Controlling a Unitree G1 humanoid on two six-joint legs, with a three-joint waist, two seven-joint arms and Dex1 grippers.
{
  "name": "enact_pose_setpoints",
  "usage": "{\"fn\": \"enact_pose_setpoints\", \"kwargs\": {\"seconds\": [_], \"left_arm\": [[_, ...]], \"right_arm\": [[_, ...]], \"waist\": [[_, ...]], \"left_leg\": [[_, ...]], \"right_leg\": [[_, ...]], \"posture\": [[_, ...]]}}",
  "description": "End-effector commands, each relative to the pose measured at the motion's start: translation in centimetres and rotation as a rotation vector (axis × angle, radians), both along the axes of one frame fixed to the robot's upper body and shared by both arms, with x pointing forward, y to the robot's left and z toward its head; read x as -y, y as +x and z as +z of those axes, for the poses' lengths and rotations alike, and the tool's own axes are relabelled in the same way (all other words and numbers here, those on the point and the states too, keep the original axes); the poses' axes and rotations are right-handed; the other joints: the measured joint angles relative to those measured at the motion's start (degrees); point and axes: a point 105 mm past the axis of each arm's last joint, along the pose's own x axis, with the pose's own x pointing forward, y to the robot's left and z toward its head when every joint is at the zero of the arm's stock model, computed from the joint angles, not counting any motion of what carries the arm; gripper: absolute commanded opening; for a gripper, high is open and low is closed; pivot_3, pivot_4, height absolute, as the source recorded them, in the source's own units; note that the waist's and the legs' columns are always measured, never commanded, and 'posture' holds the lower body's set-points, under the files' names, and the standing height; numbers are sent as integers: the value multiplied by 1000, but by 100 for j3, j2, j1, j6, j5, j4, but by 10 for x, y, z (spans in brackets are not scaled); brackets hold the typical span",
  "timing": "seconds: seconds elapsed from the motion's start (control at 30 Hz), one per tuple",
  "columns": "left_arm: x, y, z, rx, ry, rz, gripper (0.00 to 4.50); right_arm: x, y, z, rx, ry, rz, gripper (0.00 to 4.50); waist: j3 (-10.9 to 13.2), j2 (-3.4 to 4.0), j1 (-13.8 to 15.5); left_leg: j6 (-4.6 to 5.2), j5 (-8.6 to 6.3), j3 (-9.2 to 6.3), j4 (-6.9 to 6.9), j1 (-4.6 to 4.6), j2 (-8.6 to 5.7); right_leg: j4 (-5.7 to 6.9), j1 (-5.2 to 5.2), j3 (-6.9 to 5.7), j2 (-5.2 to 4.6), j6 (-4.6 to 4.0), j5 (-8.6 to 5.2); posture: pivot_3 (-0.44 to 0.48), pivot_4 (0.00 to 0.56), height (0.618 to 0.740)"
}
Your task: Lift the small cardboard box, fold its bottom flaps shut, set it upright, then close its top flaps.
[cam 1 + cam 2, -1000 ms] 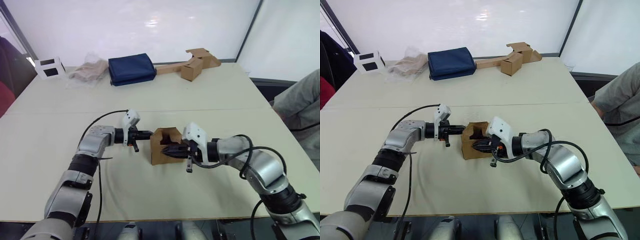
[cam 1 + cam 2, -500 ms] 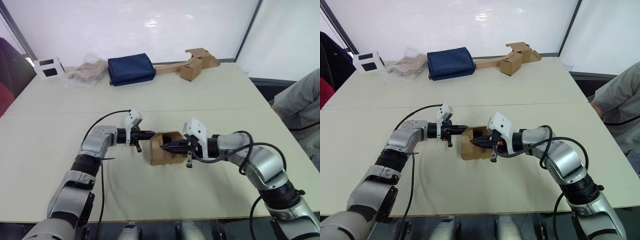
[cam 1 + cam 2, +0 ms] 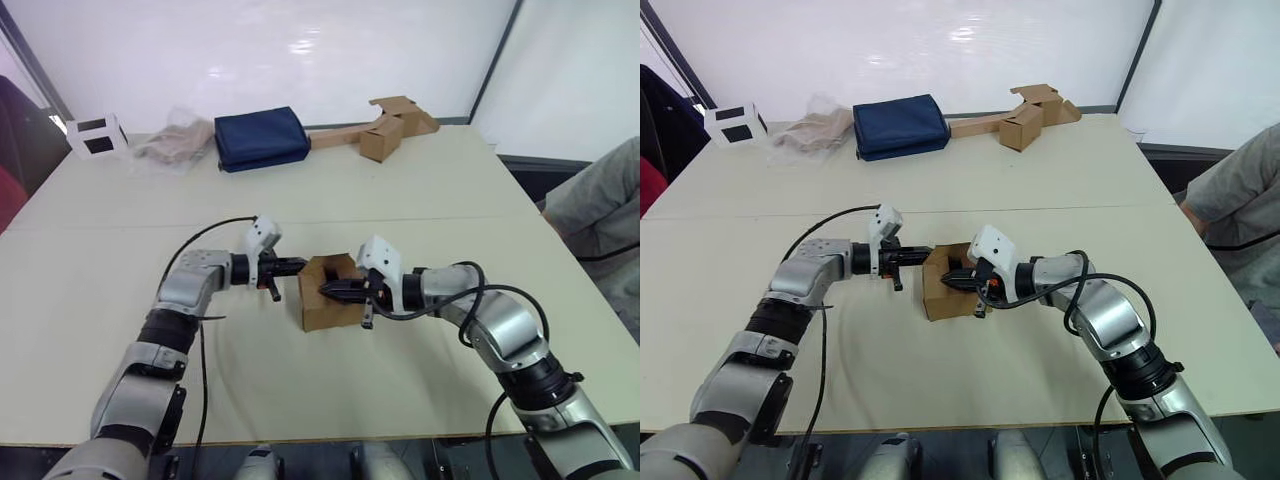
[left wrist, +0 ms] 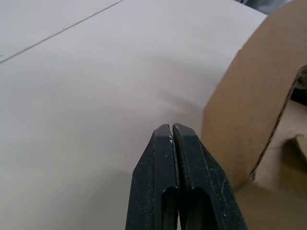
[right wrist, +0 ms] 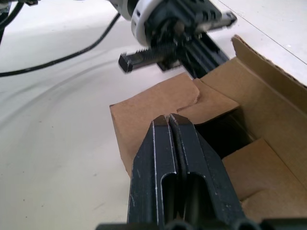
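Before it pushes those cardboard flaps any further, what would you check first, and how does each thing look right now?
1. Small plain brown cardboard box resting on the table: ok.
2. Left end effector shut, beside the box wall: ok.
3. Right end effector shut, over the top flaps: ok.
4. Top flaps closed: not ok, opening shows.
5. Bottom flaps folded shut: cannot tell.

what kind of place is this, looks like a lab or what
Probably a robot test or data-collection room rather than a home. The pale table stands against white screen walls, a white cube with black squares that looks like a marker sits on it, and a seated person is at the table's edge.
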Motion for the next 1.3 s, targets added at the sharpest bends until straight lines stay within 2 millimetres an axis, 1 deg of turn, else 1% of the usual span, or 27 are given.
{"fn": "enact_pose_setpoints", "kwargs": {"seconds": [0.03, 0.13, 0.23, 0.33, 0.43, 0.53, 0.63, 0.77, 0.83, 0.97, 1.03, 1.13, 1.2, 1.3], "left_arm": [[-14, -19, 35, 64, -33, -35, 50], [-16, -46, 46, 34, -30, -107, 50], [-10, -73, 45, -11, -6, -184, 50], [-2, -86, 42, -39, -7, -216, 50], [9, -86, 29, -52, -9, -209, 50], [15, -82, 27, -49, -25, -193, 50], [17, -78, 24, -38, -26, -180, 50], [21, -74, 11, -51, -5, -183, 50], [21, -74, 9, -54, 0, -190, 50], [22, -75, 9, -54, -3, -200, 50], [22, -75, 9, -53, -4, -204, 50], [24, -75, 9, -50, -5, -211, 50], [24, -75, 9, -50, -6, -212, 50], [24, -75, 10, -48, -6, -214, 50]], "right_arm": [[-2, -1, 11, 45, 18, 13, 0], [-2, -1, 11, 41, 24, 9, 0], [-3, -1, 10, 37, 30, 10, 0], [-4, 0, 10, 35, 35, 11, 0], [-6, 1, 10, 39, 35, 16, 0], [-6, 1, 11, 41, 36, 19, 0], [-6, 1, 12, 42, 35, 21, 0], [-5, -1, 17, 50, 40, 26, 0], [-4, -4, 24, 52, 58, 39, 0], [2, -12, 56, 15, 207, 64, 0], [7, -4, 70, 24, 272, 24, 0], [17, 15, 79, 80, 298, -81, 0], [19, 24, 76, 109, 273, -127, 0], [21, 40, 64, 140, 190, -202, 0]], "waist": [[0, 0, -21], [0, 0, -52], [0, 1, -38], [0, 0, -19], [0, 0, -12], [0, 0, 5], [0, 0, 25], [0, 0, 37], [0, 0, 43], [0, 0, 48], [0, 0, 43], [0, 0, 42], [0, 0, 46], [0, 1, 39]], "left_leg": [[0, 0, -1, -1, 0, 0], [0, 0, -1, -4, -1, 0], [-1, 1, -1, -2, -1, 0], [-1, 0, -1, 0, 0, 0], [-1, 0, 0, 0, 1, 0], [-1, 0, 0, 1, 1, 0], [-1, 0, 0, 0, 1, 0], [-1, 0, 0, 0, 1, 0], [-1, 0, 1, 1, 1, 0], [-1, 0, 1, 1, 1, 0], [-1, 0, 1, 2, 1, 0], [-1, 0, 1, 0, 3, 0], [-1, 0, 1, 0, 3, 0], [-1, 0, 2, 0, 3, 0]], "right_leg": [[0, 0, 0, 0, 0, 0], [-1, -1, 1, -3, 0, 0], [0, 3, 0, -4, 0, 0], [0, 6, 0, -4, 0, 0], [0, 6, 0, -4, 0, 0], [0, 6, 0, -3, 0, 0], [0, 5, 0, -3, 0, 0], [-1, 4, 1, -3, 0, 0], [-1, 5, 1, -3, 0, 0], [-1, 6, 0, -5, 0, 0], [-1, 7, 0, -4, 0, 0], [-1, 7, 0, -3, 0, 0], [-1, 7, 0, -3, 0, 0], [-1, 7, 1, -4, 0, 0]], "posture": [[0, 150, 740], [0, 150, 740], [0, 150, 740], [0, 150, 740], [0, 150, 740], [0, 150, 740], [0, 150, 740], [0, 150, 740], [0, 150, 740], [0, 150, 740], [0, 150, 740], [0, 150, 740], [0, 150, 740], [0, 150, 740]]}}
